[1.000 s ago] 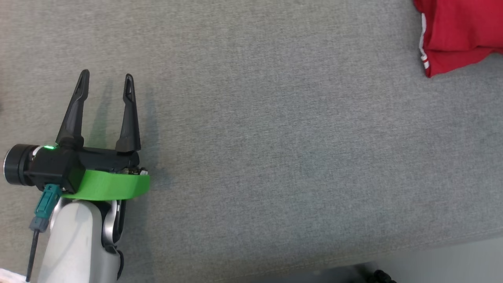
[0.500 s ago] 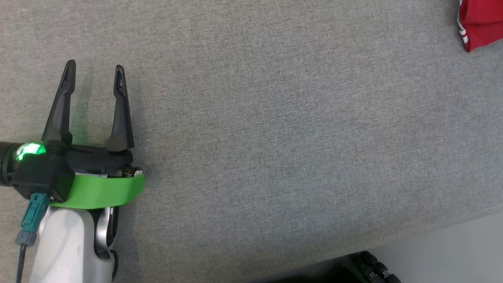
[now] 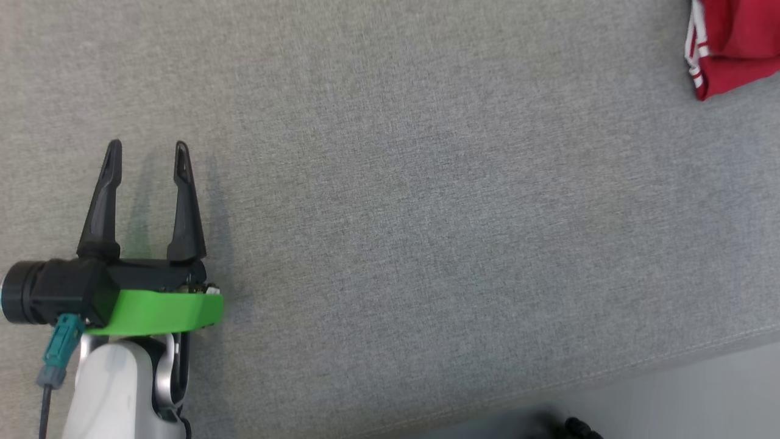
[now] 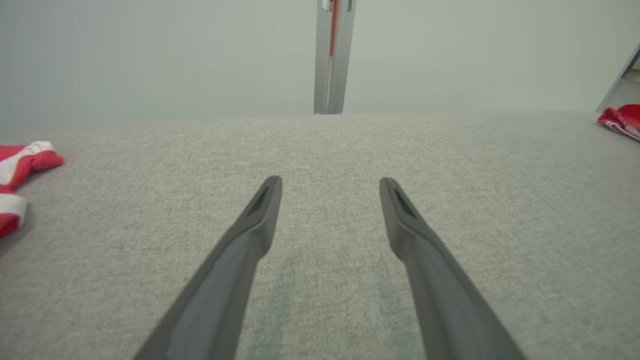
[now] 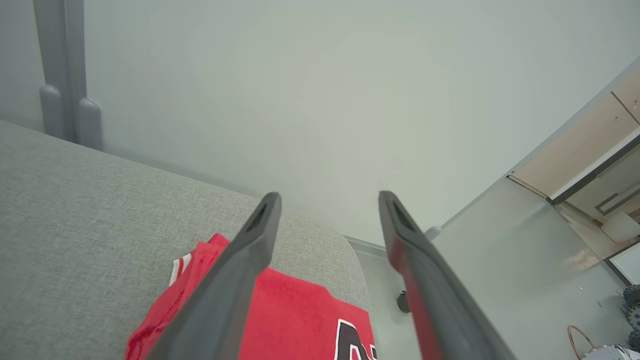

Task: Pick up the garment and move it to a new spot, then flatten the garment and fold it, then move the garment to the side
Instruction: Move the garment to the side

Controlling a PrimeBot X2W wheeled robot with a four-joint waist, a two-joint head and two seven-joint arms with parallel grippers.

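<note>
The red garment (image 3: pixel 731 42) with white trim lies folded on the grey fabric surface (image 3: pixel 426 213), at the top right corner of the head view. In the right wrist view the garment (image 5: pixel 300 320) shows black and white lettering and lies near the surface's rounded corner. My right gripper (image 5: pixel 330 197) hovers over it, open, with nothing between its fingers. My left gripper (image 3: pixel 147 147) rests far away at the lower left, open and empty, fingers pointing away over bare fabric. The left wrist view has the left gripper (image 4: pixel 330 181) open, and the garment (image 4: pixel 622 120) small at the far right.
The surface's front edge (image 3: pixel 609 372) runs along the lower right, with pale floor (image 3: pixel 701 396) beyond. A red and white cloth (image 4: pixel 20 170) lies at the left edge of the left wrist view. A pale wall with a grey post (image 4: pixel 332 55) stands behind the surface.
The head camera has shifted, so the garment and left gripper sit differently in the picture. My left gripper stays open. My right gripper has gone from shut to open.
</note>
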